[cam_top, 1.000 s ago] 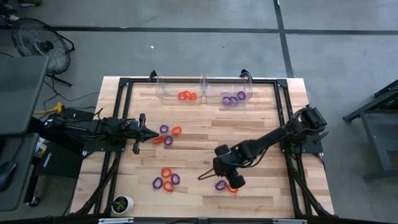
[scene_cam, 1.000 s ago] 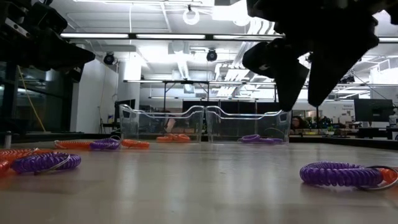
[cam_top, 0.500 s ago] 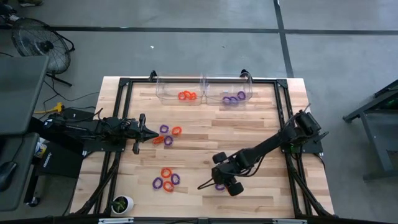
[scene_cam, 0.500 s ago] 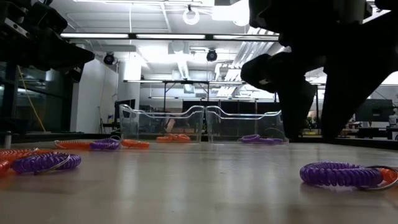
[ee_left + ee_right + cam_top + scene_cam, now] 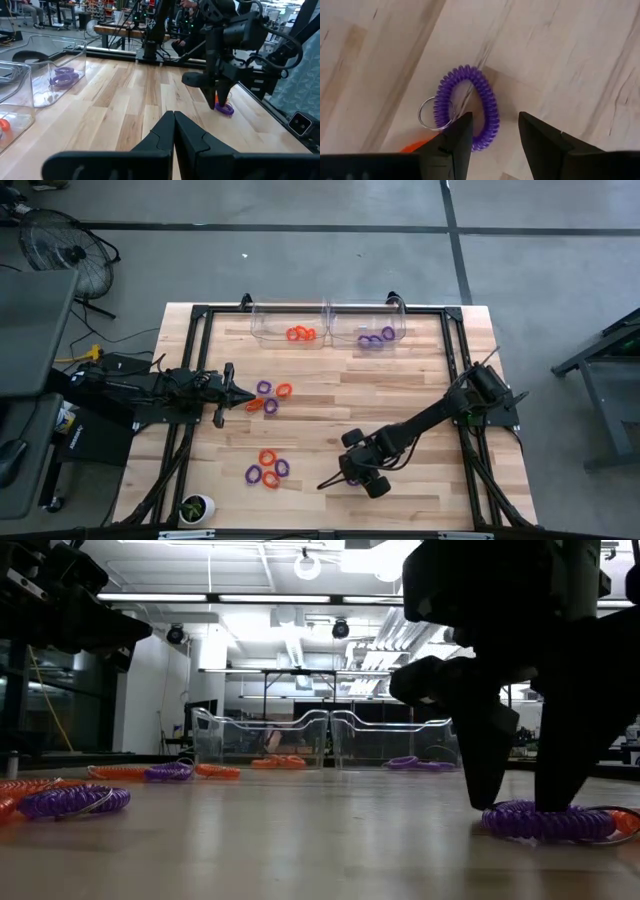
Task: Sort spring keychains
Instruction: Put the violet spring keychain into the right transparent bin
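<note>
Purple keychain (image 5: 470, 107) on the near right of the wooden table (image 5: 320, 390), right gripper (image 5: 492, 137) spread over it, left gripper (image 5: 173, 131) pressed together at the left.

Right arm stretched diagonally from the frame's right-middle toward lower centre, wrist pitched down. Right gripper (image 5: 352, 476) at the tabletop, fingers (image 5: 540, 142) parted, tips straddling one side of a purple coil (image 5: 479, 107). Left arm lies flat along the left-middle of the frame, left gripper (image 5: 250, 401) with fingers pressed together, pointing right.
</note>
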